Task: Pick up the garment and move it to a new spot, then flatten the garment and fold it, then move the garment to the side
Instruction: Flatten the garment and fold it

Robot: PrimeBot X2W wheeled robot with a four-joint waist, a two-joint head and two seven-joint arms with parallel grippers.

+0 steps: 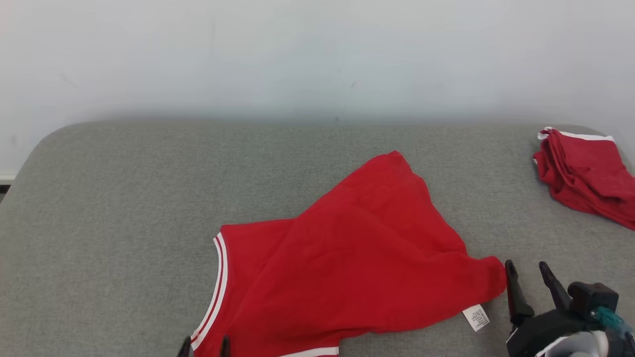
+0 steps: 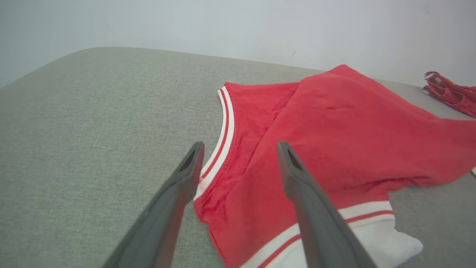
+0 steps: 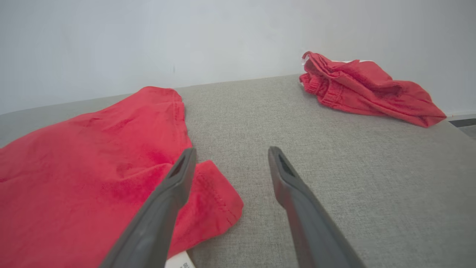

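Most of the task looks left: the garment (image 1: 357, 253) lies rumpled and unfolded at the grey table's (image 1: 124, 198) near middle, with left gripper (image 1: 205, 343) and right gripper (image 1: 527, 268) both spread, empty, by its near edge.

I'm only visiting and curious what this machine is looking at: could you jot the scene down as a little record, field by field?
Surface: grey fabric surface
Garment: red garment with white trim, spread loosely, not yet folded
Left gripper: open, astride the striped edge
Right gripper: open, beside the garment's right corner
Label: white label near that corner
Far right: crumpled red clothing
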